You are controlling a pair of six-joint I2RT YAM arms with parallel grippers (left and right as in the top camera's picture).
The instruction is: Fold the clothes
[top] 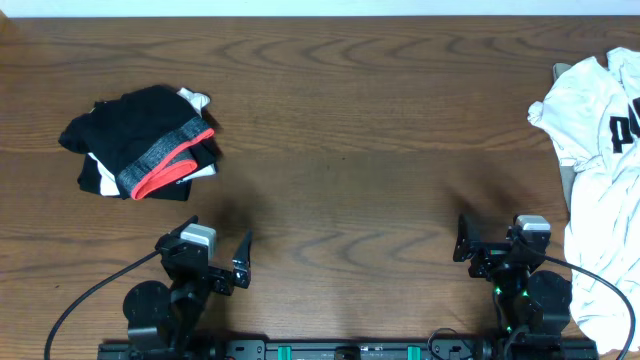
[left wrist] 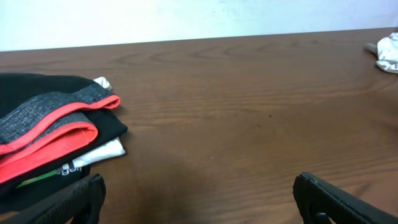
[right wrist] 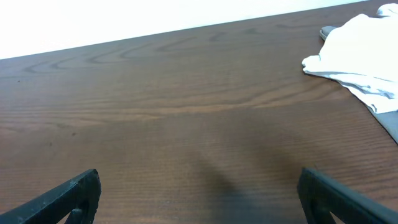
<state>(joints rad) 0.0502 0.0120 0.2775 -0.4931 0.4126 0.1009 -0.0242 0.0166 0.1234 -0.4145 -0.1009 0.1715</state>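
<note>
The left gripper (left wrist: 199,208) and right gripper (right wrist: 199,202) are both spread wide with nothing between their fingers. Ahead and left of the left fingers, the black pants (top: 140,135) lie in a compact bundle, red-edged waistband uppermost, over a white T-shirt (left wrist: 106,151). Folding looks essentially finished, with tidying left at most.

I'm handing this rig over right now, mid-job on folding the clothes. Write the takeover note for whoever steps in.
Left gripper: open, empty, raised over the table at its near edge, short of the pants.
Right gripper: open, empty, also at the near edge.
Pants: a compact bundle on the left side, waistband on top, lying over a white T-shirt with a green logo.
Lettered white T-shirt: crumpled at the right edge.
Done: the pants look folded up.
Left: probably only checking and tidying the fold; its neatness cannot be judged from here.
</note>
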